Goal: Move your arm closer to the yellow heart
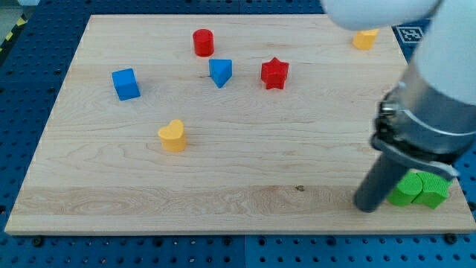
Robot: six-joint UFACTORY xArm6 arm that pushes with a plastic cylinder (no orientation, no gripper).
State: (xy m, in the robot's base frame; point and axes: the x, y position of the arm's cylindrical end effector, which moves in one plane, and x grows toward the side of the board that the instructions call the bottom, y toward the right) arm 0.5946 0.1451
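Observation:
The yellow heart (172,136) lies on the wooden board (245,134) at the view's left of centre. My tip (366,208) rests on the board near the view's bottom right, far to the right of the heart and lower. It stands just left of two green blocks (419,189) and touches no block that I can see.
A blue cube (126,83) lies at the view's upper left. A red cylinder (203,42), a blue triangular block (220,72) and a red star (274,73) lie near the top middle. A yellow block (364,39) lies at the top right, partly hidden by the arm.

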